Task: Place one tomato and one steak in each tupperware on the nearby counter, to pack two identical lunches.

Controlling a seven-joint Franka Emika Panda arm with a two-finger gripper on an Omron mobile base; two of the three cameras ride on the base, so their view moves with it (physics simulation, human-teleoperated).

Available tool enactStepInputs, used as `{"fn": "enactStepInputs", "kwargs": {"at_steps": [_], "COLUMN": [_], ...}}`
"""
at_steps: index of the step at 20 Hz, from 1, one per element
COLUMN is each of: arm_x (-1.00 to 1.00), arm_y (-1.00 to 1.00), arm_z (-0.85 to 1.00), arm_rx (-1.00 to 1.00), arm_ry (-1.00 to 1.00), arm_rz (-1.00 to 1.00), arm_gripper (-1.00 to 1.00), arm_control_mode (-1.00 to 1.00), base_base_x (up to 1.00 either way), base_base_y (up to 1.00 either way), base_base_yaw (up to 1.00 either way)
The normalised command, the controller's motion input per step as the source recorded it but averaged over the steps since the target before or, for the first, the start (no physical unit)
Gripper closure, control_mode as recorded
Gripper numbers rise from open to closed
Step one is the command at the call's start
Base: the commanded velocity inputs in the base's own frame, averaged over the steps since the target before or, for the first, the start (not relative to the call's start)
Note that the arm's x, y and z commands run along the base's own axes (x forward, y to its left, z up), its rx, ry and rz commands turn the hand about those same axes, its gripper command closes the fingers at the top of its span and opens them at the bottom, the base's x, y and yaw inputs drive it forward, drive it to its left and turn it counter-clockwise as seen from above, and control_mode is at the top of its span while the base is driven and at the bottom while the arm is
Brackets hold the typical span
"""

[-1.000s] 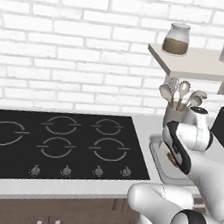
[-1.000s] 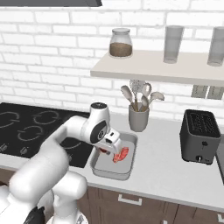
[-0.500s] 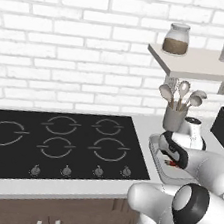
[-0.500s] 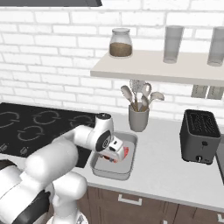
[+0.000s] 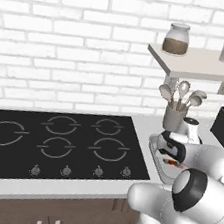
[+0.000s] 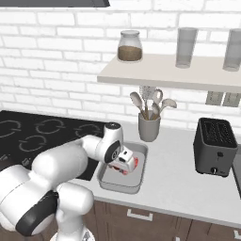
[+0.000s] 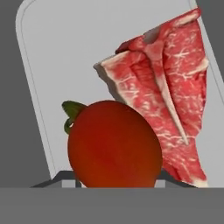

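Note:
My gripper (image 7: 114, 177) is shut on a red tomato (image 7: 113, 144) with a green stem, which covers most of both fingertips in the hand view. Just beyond the tomato a raw marbled steak (image 7: 166, 100) lies in a grey tupperware (image 7: 74, 57). From the right base view the gripper (image 6: 124, 165) hangs low inside that tupperware (image 6: 117, 186) on the pale counter (image 6: 188, 188), with the steak (image 6: 136, 163) beside it. In the left base view the hand (image 5: 173, 149) is over the tupperware (image 5: 153, 147). I cannot tell whether the tomato touches the tray floor.
A grey utensil holder (image 6: 148, 127) with spoons stands right behind the tray. A dark toaster (image 6: 215, 147) sits on the counter to the right, and a black cooktop (image 5: 54, 144) lies to the left. A wall shelf (image 6: 174, 75) holding a jar and glasses hangs above.
The hand has come down with the tomato, from above the tray to low inside it beside the steak, and the arm's elbow has swung forward. The steak has not moved.

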Motion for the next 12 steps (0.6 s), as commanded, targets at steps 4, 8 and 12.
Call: {"fn": "enactStepInputs", "kwargs": {"at_steps": [4,8,12], "arm_x": [-0.01,-0.34,-0.74], "arm_y": [0.00,0.05,0.17], "arm_z": [0.15,0.81,0.95], "arm_rx": [0.00,0.00,-0.04], "arm_ry": [-0.03,-0.23,-0.32], "arm_rz": [0.00,0.00,0.00], "arm_gripper": [-1.00,-1.00,-1.00], "arm_control_mode": [-1.00,-1.00,-1.00], "base_base_x": [0.00,0.00,0.00], "base_base_y": [0.00,0.00,0.00], "base_base_yaw": [0.00,0.00,0.00]}}
